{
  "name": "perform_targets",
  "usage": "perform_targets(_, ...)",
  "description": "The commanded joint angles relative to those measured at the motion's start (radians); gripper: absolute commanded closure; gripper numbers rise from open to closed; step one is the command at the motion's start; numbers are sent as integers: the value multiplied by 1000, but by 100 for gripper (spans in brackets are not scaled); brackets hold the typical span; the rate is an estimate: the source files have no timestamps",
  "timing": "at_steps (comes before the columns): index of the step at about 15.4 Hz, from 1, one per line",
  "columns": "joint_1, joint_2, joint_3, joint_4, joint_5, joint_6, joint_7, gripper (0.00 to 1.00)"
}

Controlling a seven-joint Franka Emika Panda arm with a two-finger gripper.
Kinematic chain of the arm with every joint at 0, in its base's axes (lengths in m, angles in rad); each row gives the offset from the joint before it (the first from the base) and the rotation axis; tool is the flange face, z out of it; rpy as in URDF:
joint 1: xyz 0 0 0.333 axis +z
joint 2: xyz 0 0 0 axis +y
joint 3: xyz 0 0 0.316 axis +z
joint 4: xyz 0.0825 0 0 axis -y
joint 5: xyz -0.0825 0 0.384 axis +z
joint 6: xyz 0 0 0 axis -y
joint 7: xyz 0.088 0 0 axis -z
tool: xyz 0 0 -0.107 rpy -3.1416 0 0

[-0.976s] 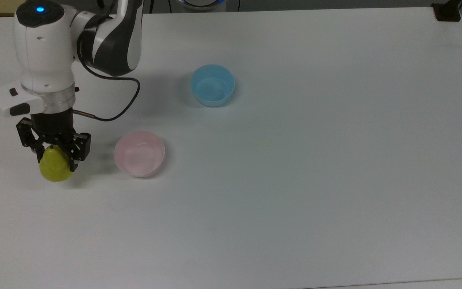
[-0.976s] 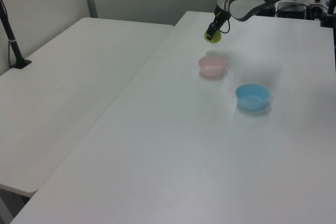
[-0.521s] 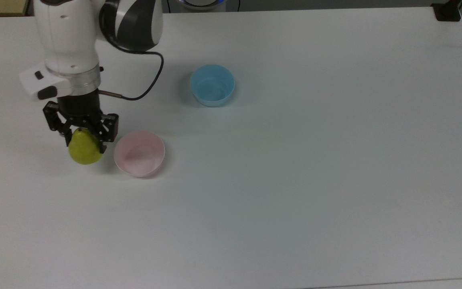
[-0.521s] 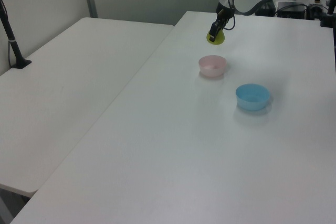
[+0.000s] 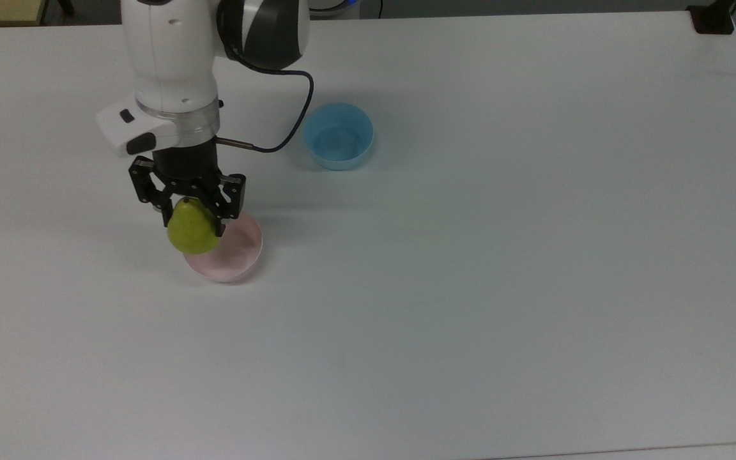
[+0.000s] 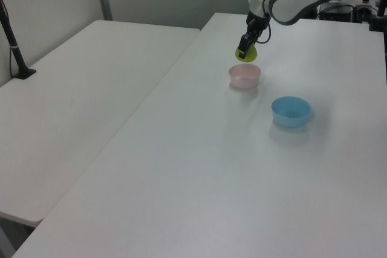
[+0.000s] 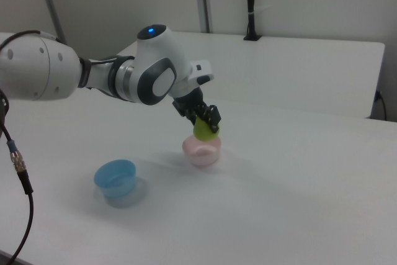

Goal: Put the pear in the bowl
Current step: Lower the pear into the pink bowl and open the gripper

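A yellow-green pear [image 5: 192, 233] [image 6: 247, 54] [image 7: 203, 130] hangs in the air with my gripper [image 5: 193, 217] [image 6: 244, 48] [image 7: 207, 122] shut on its upper part. Below it, the pale pink bowl [image 5: 232, 255] [image 6: 244, 75] [image 7: 201, 149] stands on the white table. In the top view the pear covers the bowl's left rim. The left view shows the pear just above the bowl's rim, apart from it.
A light blue bowl [image 5: 338, 135] [image 6: 291, 111] [image 7: 115, 177] stands apart from the pink one, to the top view's upper right. The arm's black cable [image 5: 288, 128] loops toward it. A second white table [image 6: 78, 89] adjoins on the left view's left.
The arm has carried the pear toward the top view's right, from well left of the pink bowl to over its left rim. Both bowls have stayed put.
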Motion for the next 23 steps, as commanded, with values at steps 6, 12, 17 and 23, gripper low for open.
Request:
perform_targets(6, 26, 12, -8, -35, -42, 0, 52, 75)
perform_targets(12, 26, 37, -5, -27, -44, 23, 52, 70)
perform_targets(17, 26, 55, -3, -27, -44, 55, 52, 34)
perform_targets(23, 26, 41, -3, -25, -44, 45, 52, 1)
